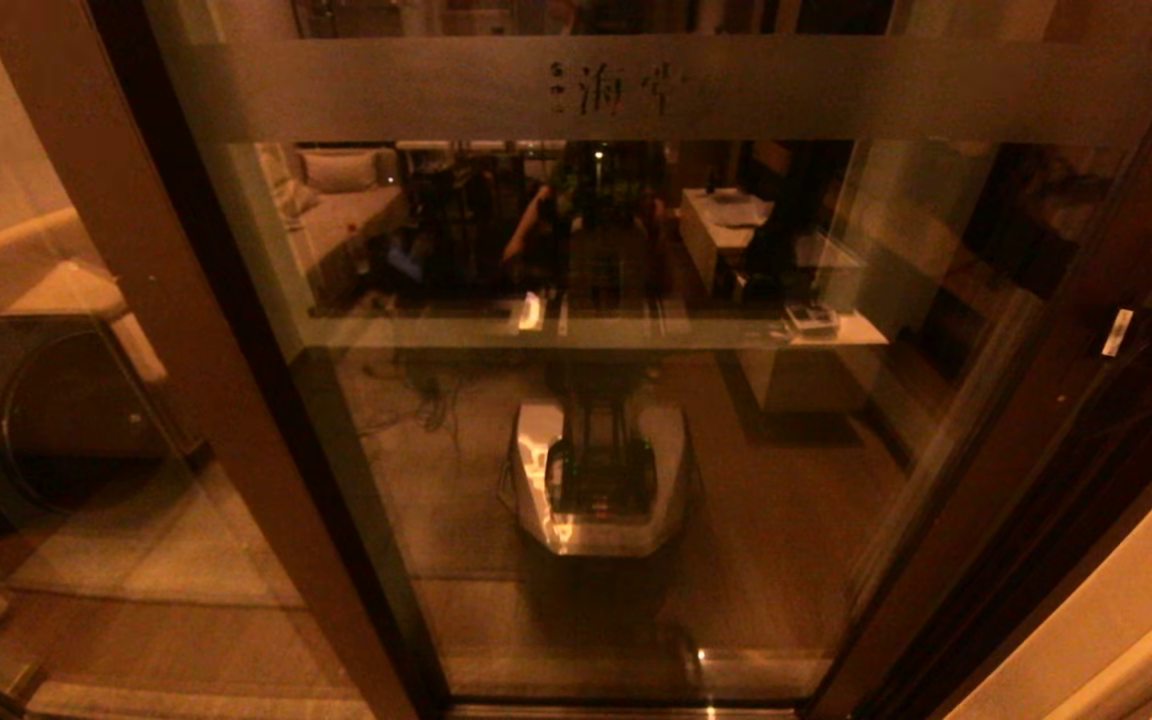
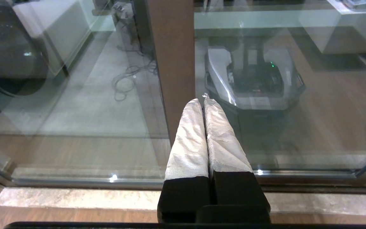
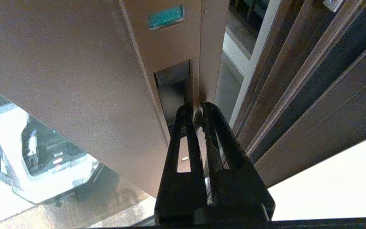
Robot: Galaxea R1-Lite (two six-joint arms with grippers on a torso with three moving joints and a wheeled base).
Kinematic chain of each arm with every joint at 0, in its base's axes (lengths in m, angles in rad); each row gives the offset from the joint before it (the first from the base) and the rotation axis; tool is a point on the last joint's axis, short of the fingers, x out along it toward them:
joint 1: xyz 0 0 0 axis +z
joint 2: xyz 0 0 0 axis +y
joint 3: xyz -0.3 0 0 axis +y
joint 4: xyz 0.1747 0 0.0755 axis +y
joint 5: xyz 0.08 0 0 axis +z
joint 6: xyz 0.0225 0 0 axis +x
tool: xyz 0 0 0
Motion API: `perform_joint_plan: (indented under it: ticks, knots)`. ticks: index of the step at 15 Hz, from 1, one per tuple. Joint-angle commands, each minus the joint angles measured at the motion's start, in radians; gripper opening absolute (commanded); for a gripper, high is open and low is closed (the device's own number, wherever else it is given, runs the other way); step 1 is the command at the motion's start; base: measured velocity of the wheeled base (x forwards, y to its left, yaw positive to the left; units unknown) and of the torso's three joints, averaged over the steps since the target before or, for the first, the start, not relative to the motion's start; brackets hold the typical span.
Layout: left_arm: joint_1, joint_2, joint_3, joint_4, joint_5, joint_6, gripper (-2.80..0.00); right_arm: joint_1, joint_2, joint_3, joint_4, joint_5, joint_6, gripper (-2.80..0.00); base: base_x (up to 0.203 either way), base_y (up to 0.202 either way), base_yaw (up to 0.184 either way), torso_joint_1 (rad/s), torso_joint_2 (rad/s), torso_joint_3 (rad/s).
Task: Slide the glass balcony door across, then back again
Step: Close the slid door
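Filling the view ahead, the glass balcony door [image 1: 616, 400] stands upright, long axis vertical, its face toward the robot. It looks heavy, stiff and breakable, best driven at the recessed pull [image 3: 173, 92] in its brown stile. The right gripper [image 3: 196, 112], nearly closed, has its tips at that recess. The left gripper [image 2: 203, 101], closed and empty, hangs short of the glass

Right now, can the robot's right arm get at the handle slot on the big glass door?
Probably yes: the right end effector, fingers together, sits right at the recessed slot in the glass balcony door frame, with nothing in between.
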Motion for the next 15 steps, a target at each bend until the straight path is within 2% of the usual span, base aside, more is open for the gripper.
perform_joint_plan:
  ticks: [1, 5, 15]
  knots:
    - [0.000, 0.000, 0.000, 0.001, 0.000, 0.001, -2.80, -0.002, 0.008, -0.003, -0.009, -0.004, -0.001, -2.80, 0.000, 0.000, 0.000, 0.000, 0.00, 0.000]
    - [0.000, 0.000, 0.000, 0.001, 0.000, 0.001, -2.80, -0.006, 0.025, -0.025, -0.010, -0.045, 0.001, -2.80, 0.000, 0.000, 0.000, 0.000, 0.00, 0.000]
    - [0.000, 0.000, 0.000, 0.001, 0.000, 0.001, -2.80, -0.030, 0.033, -0.036, -0.011, -0.043, 0.001, -2.80, 0.000, 0.000, 0.000, 0.000, 0.00, 0.000]
